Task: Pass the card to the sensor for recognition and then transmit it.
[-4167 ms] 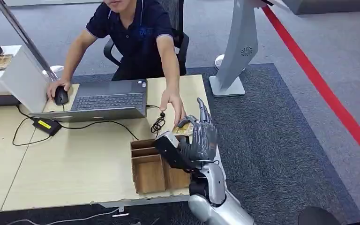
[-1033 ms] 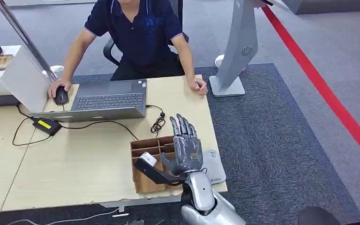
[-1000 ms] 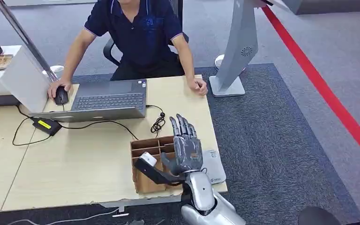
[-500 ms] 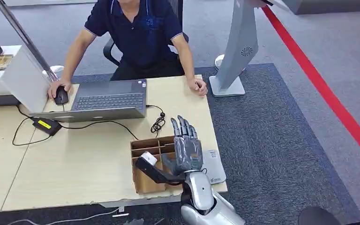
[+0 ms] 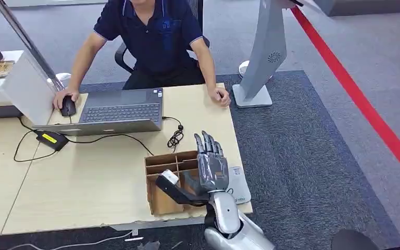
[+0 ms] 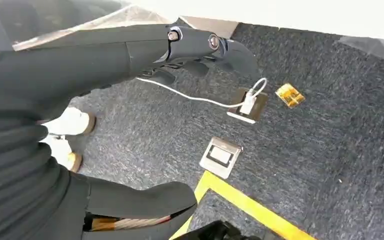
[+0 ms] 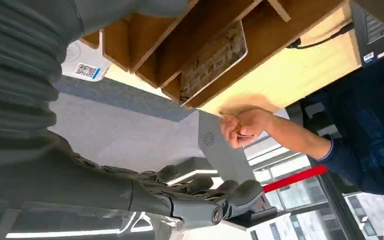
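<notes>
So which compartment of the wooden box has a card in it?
The end compartment nearest the person: a card leans inside it.

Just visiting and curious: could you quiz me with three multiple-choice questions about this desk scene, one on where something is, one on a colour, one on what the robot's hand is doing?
1. Where does the wooden divided box stand?
A. at the desk edge nearest the robot
B. on top of the laptop
C. on the carpet

2. What colour is the line on the floor to the right of the desk?
A. green
B. red
C. white

3. What is the state of the robot's right hand?
A. gripping the mouse
B. holding a cup
C. open, fingers apart, holding nothing

Answers:
1 A, the head view shows the box on the desk at its near edge, just left of the right hand.
2 B, a red stripe crosses the grey floor.
3 C, the fingers are spread above the box with nothing between them; a card lies in one compartment in the right wrist view.
</notes>
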Available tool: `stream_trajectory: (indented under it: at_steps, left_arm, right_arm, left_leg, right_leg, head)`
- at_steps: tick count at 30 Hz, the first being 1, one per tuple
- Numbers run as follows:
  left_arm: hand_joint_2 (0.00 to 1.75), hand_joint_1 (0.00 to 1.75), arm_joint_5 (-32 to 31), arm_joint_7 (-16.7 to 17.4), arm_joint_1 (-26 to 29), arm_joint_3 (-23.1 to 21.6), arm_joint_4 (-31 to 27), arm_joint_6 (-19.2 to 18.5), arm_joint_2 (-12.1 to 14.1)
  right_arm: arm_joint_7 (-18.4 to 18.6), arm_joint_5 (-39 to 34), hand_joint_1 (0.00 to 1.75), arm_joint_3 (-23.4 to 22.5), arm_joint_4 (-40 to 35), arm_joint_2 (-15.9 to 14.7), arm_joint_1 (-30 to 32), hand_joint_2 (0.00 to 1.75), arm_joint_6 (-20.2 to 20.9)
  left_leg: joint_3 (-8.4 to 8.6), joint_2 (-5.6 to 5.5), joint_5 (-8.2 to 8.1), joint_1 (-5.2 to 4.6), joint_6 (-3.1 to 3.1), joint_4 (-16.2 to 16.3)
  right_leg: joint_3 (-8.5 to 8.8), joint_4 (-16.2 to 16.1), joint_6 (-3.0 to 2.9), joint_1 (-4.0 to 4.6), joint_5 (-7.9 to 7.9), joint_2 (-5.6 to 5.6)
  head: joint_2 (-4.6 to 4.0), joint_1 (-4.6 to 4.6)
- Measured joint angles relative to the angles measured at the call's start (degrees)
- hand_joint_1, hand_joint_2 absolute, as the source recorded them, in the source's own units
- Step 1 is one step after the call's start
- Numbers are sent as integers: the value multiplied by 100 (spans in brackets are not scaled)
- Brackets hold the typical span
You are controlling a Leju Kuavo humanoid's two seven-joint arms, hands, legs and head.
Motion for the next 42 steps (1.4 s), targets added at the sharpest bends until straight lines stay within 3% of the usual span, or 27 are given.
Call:
stream_trajectory:
  at_steps: [42]
  left_arm:
    - [175,0,-232,-39,2,160,0,-50,-4]
  right_arm:
    - [68,199,0,-39,118,-13,-161,175,35]
  left_leg:
    - [0,0,0,0,0,0]
  right_leg:
    - [0,0,0,0,0,0]
  head:
    - [0,-2]
